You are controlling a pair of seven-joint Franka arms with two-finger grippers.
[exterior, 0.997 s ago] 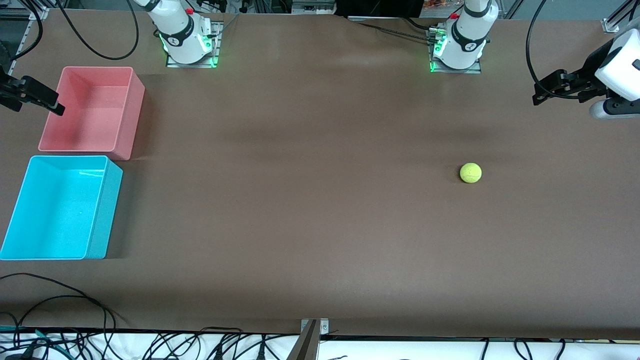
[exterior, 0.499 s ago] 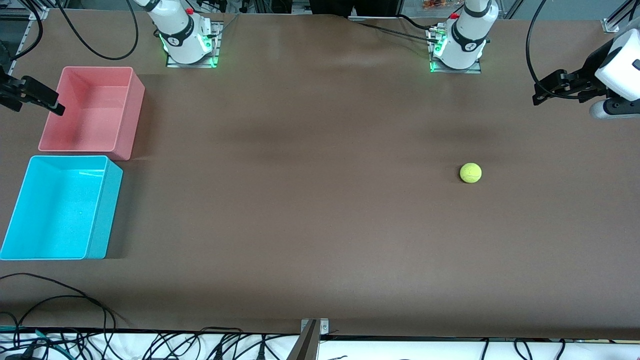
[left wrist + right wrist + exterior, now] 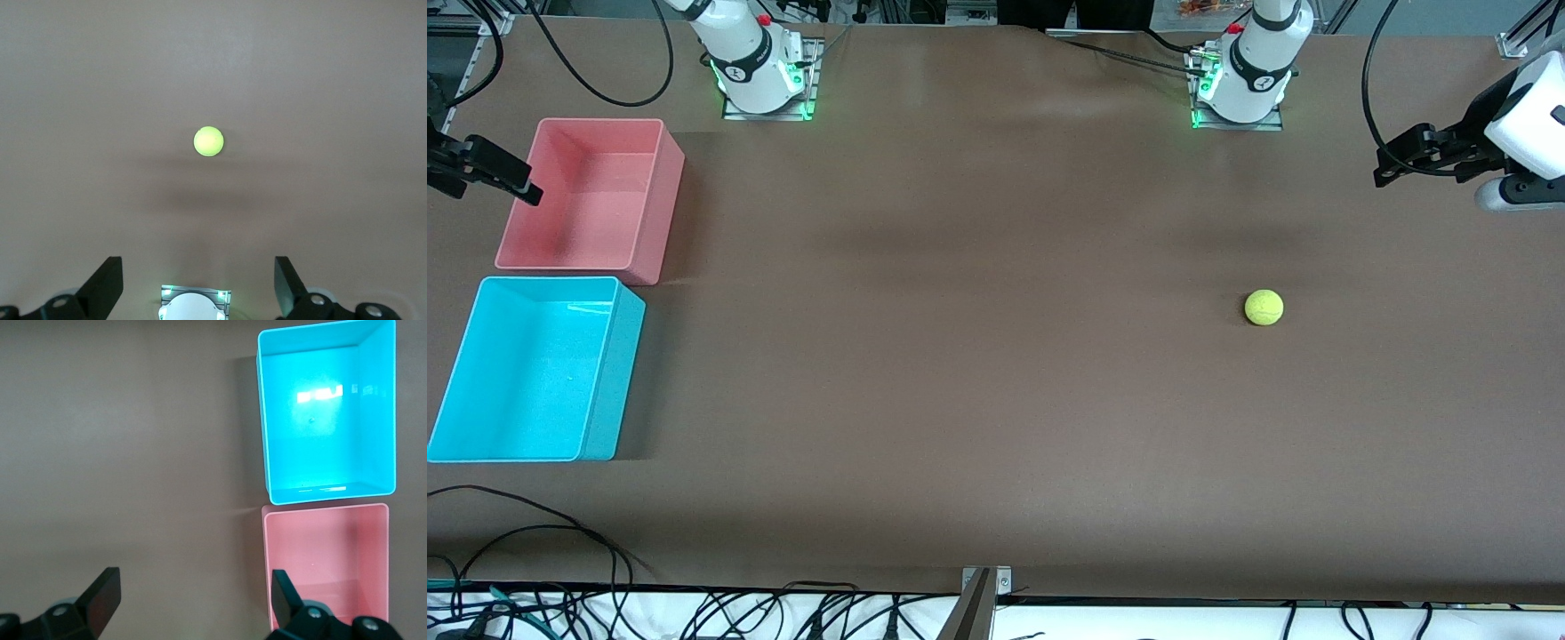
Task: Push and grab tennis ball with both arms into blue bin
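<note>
Nothing moved: we see ball [image 3: 1264, 307] well apart from blue bin [image 3: 454, 404], left gripper [image 3: 199, 288] and right gripper [image 3: 189, 605] both wide, empty, so pushing hasn't started.

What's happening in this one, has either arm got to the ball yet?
No. The tennis ball lies alone on the table toward the left arm's end. The left end effector hangs open over that end; the right end effector hangs open at the pink bin. The blue bin, nearer the camera beside the pink one, holds nothing.
</note>
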